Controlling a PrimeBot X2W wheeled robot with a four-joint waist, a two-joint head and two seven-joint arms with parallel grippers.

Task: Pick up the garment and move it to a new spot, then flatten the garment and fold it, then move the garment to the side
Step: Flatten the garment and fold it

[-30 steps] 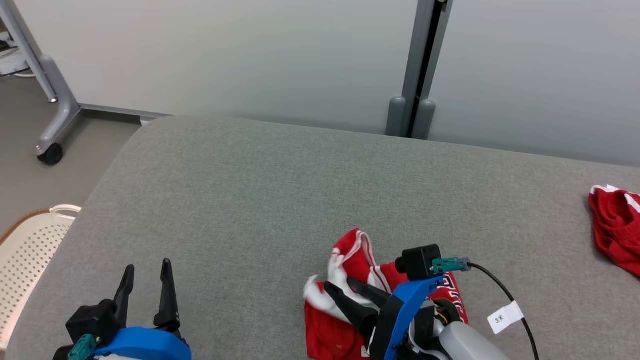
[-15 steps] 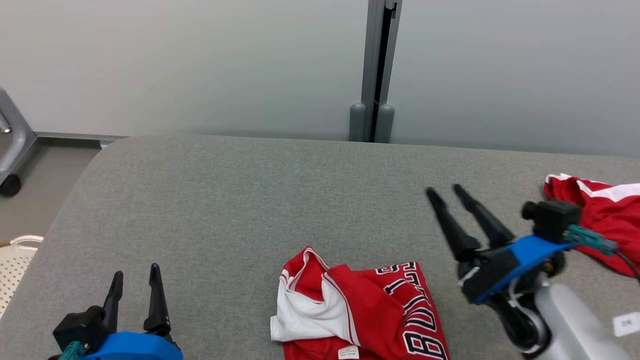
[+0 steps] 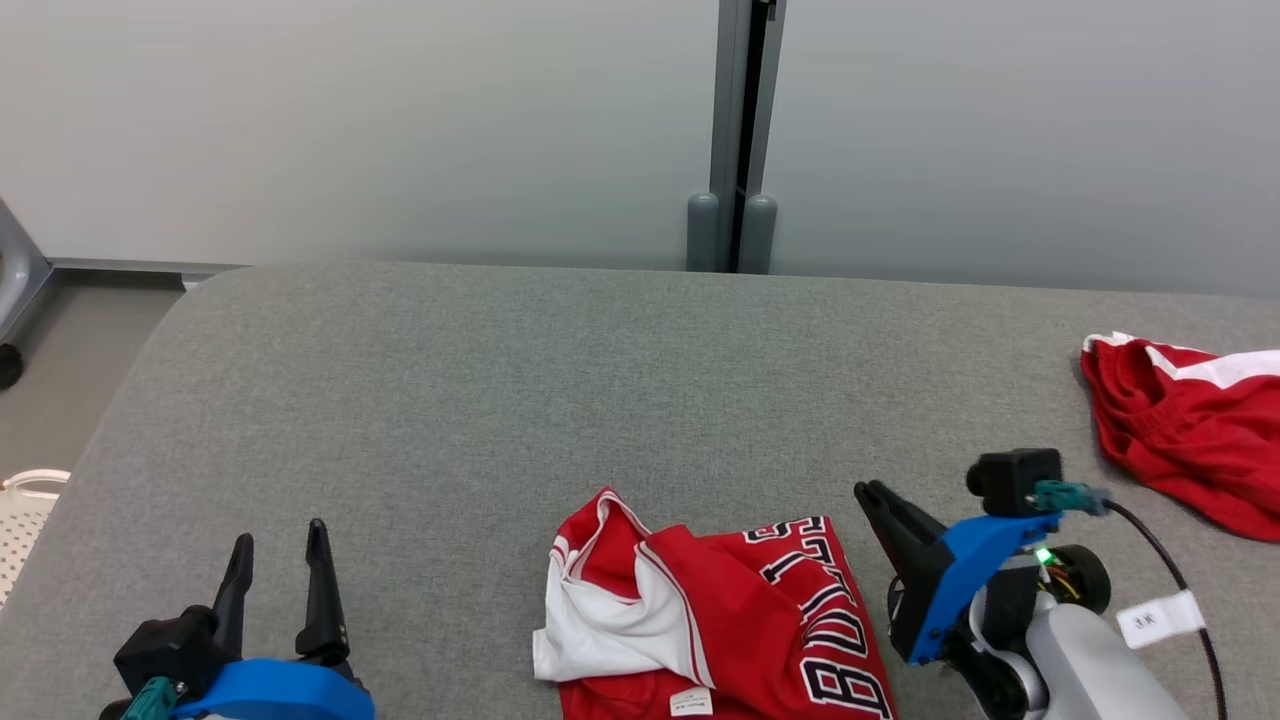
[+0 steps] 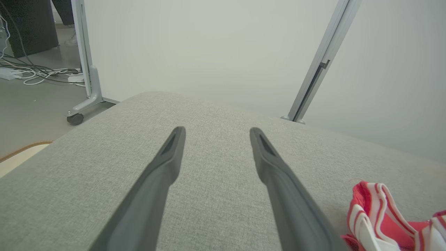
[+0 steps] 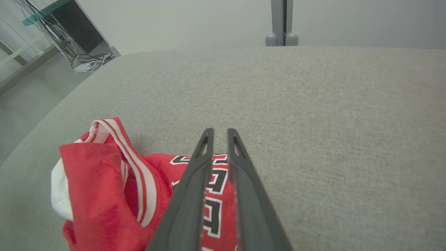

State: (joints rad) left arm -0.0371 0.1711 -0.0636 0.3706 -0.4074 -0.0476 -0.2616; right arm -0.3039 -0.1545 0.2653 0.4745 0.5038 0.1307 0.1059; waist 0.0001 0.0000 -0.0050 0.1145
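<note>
– At the near edge of the worktop (image 3: 500,380), middle of the head view, the garment (image 3: 740,610) lies in a heap: a red jersey, lettering up, one part flopped over so its white inside shows. Which step is this?
– Flattening, I'd judge. There is bare worktop around it, yet it is nowhere near flat, so no fold can start.
– And the grippers?
– The right gripper (image 3: 872,492) hangs just beside the garment's right edge, jaws drawn close with a slim gap, nothing between them. The left gripper (image 3: 282,535) is well apart to the left, jaws spread wide, empty.
– The next move?
– Likely a hold on an edge or corner. The right jaws would need to part and come down onto the cloth; the left must cross to the bunched white side. Pulled apart, two holds should spread it.
– Anything in the way?
– Little. A second red garment (image 3: 1190,450) lies at the far right, well apart; it could be mistaken for the first. A pale basket (image 3: 25,500) stands off the left edge, a grey post (image 3: 735,120) behind. The garment's lower part runs out of the head view, so its hem I cannot judge
</note>
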